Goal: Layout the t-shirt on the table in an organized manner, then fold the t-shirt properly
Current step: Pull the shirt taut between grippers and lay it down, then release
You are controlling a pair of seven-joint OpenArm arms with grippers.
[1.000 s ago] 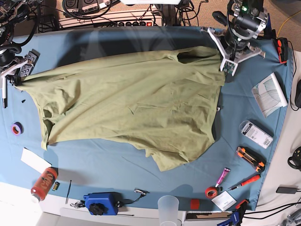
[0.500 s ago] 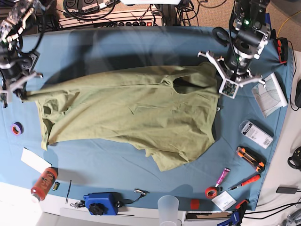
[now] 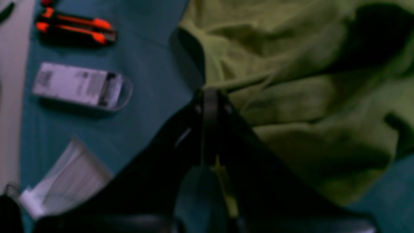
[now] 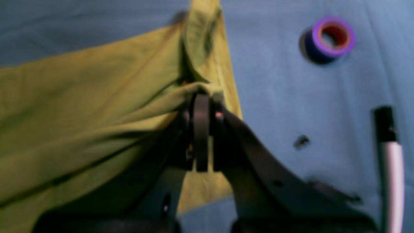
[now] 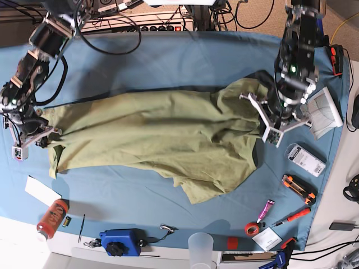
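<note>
The olive-green t-shirt (image 5: 157,140) lies rumpled across the middle of the light-blue table (image 5: 168,61). Its held edge is drawn taut between my two grippers. On the base view's right, my left gripper (image 5: 261,112) is shut on the shirt's right end. The left wrist view shows its fingertips (image 3: 210,94) pinched on a fold of the cloth (image 3: 307,97). At the left side, my right gripper (image 5: 42,126) is shut on the shirt's left corner. The right wrist view shows that corner (image 4: 200,64) bunched over the closed tips of the right gripper (image 4: 202,97).
A box cutter (image 5: 299,188), a white packet (image 5: 305,159) and a paper pad (image 5: 323,109) lie along the right side. A purple tape roll (image 4: 330,37) sits near the right gripper. A red can (image 5: 52,218), blue device (image 5: 119,241) and clear cup (image 5: 201,246) line the front edge.
Both arms have moved toward the table's front, carrying the shirt's held edge with them. The collar opening that gaped near the left gripper has collapsed.
</note>
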